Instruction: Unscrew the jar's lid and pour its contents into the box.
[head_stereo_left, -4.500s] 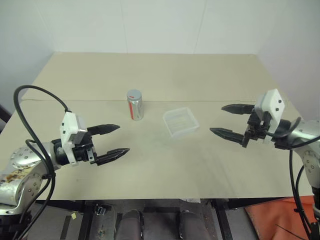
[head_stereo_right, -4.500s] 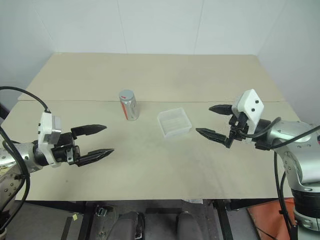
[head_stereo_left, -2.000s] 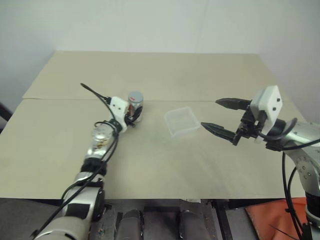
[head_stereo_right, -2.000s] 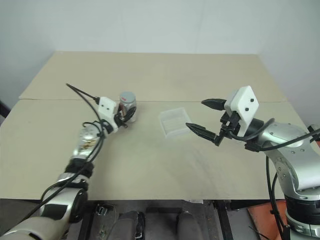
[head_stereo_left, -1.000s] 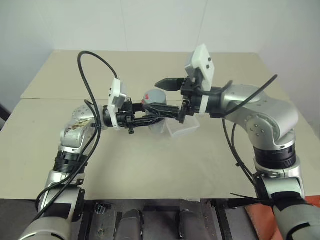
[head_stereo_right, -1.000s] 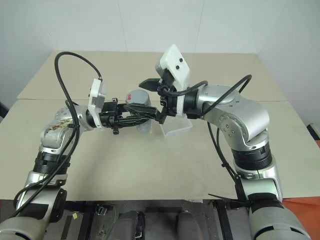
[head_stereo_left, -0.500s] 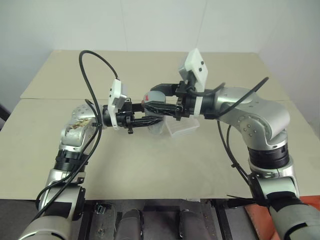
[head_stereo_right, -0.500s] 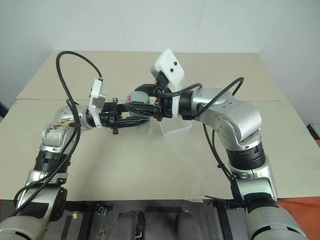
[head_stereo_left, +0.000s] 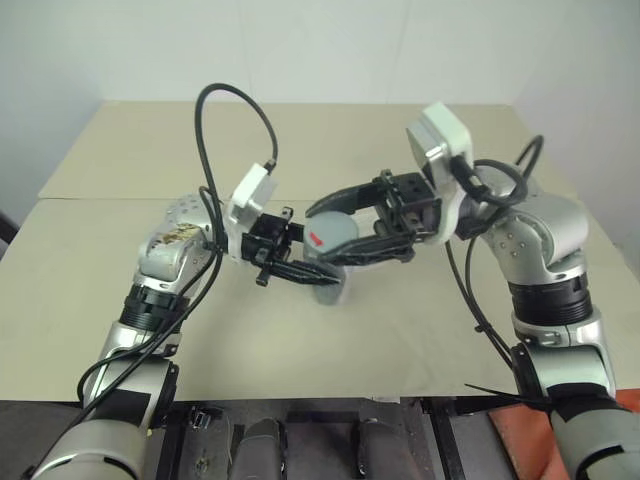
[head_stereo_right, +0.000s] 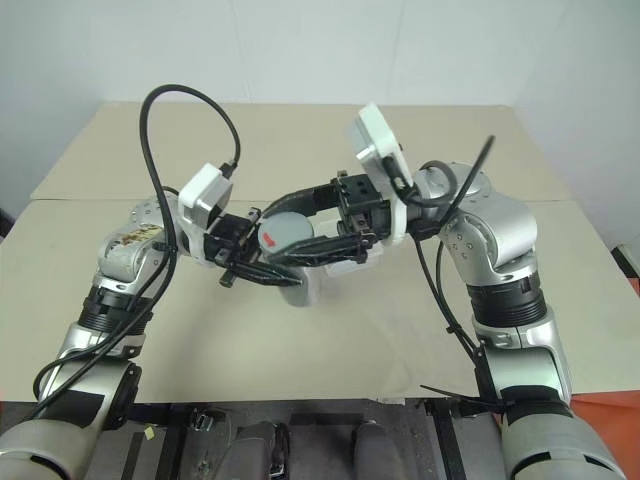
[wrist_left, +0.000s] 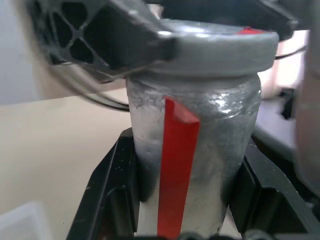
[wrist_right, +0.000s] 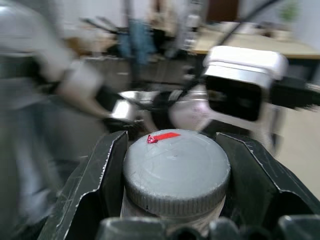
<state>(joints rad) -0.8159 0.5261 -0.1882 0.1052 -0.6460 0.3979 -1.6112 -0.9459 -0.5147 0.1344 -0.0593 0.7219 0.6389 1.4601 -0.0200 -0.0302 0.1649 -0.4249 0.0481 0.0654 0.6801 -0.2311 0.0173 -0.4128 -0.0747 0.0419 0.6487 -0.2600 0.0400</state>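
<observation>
Above the surface's middle, the jar (wrist_left: 192, 150) is clamped by the left gripper (head_stereo_left: 300, 262) and its lid (wrist_right: 176, 167) by the right gripper (head_stereo_left: 345, 225); a weak body grip could let it spin.

Jar (wrist_left: 192, 150): one, clear, with a red strip. Lid (wrist_right: 176, 170): one, grey, round, with one red mark on its top. Grippers: two, a left gripper (head_stereo_left: 312, 262) and a right gripper (head_stereo_left: 345, 225), each with two black fingers. Surface (head_stereo_left: 300, 140): one, beige.
</observation>
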